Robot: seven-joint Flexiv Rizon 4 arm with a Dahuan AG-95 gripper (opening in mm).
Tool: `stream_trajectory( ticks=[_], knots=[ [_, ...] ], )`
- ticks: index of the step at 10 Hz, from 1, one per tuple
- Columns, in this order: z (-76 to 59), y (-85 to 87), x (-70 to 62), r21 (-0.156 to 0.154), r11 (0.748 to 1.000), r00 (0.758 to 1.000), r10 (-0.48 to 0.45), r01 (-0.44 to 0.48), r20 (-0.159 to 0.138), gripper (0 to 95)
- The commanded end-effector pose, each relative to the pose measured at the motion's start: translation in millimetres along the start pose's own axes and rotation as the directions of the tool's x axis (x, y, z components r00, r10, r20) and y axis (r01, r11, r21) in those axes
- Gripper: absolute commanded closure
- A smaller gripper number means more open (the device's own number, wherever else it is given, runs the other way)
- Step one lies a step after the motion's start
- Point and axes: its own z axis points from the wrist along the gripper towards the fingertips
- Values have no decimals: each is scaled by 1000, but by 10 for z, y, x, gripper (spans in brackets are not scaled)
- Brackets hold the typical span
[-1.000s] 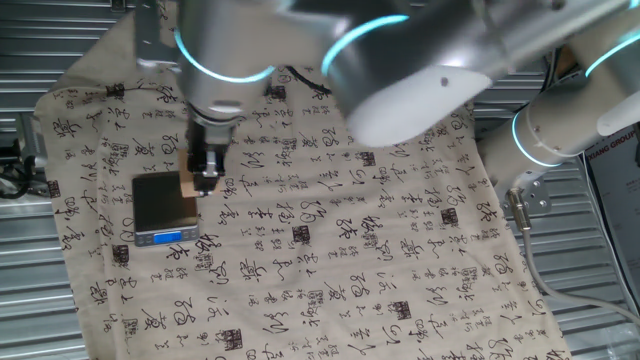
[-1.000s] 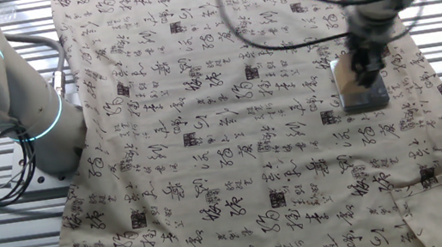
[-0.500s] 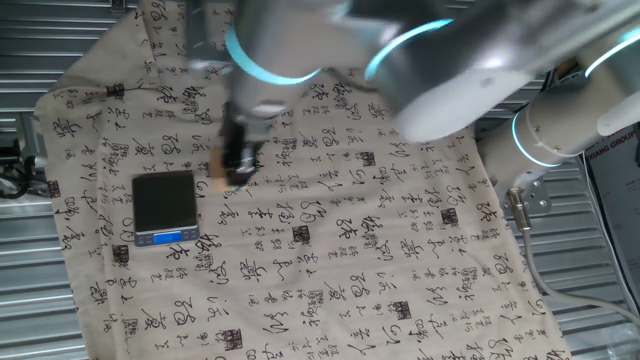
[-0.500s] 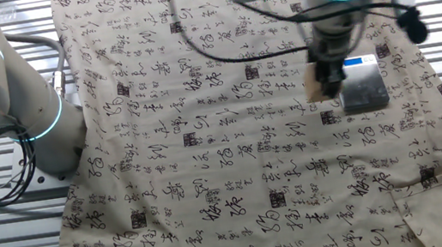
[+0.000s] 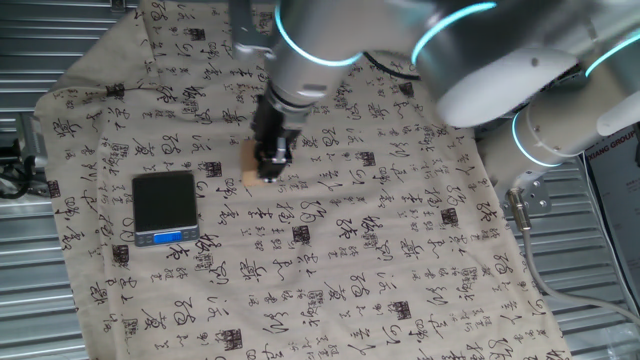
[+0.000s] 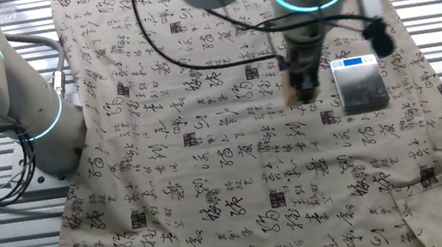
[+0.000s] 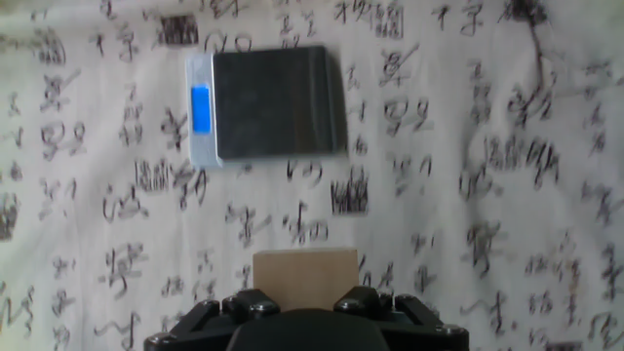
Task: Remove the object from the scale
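Hand (image 5: 270, 168): black two-finger unit at the end of the silver arm, pointing down, fingers pinching the block between them; in the hand view its dark base and fingers show at the bottom edge.
Block (image 7: 305, 280): light-tan, plain, roughly cube-shaped; gripped in the hand, over the cloth and clear of the scale, to one side of it (image 5: 254, 176) (image 6: 294, 96).
Scale (image 5: 164, 206): flat, dark platform, silver-grey body, blue lit display strip along one edge; platform bare (image 6: 360, 84) (image 7: 269, 105).
Cloth (image 5: 380, 250): beige, printed with black calligraphy characters, slightly wrinkled; covers the tabletop, scale resting on it.
Tabletop (image 5: 30, 300): ribbed metal, showing around the cloth edges.
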Motion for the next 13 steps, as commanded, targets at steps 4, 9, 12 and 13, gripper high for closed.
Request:
stream_trajectory(
  ticks=[4, 9, 12, 13],
  knots=[
    [106, 77, 249, 12, 1000, 999, 26, -27, 19, 950],
    [135, 75, 249, 17, 999, 997, 42, -43, 69, 950],
    [136, 75, 249, 20, 999, 997, 38, -39, 63, 950],
    [137, 75, 249, 20, 999, 997, 37, -38, 63, 950]
  ],
)
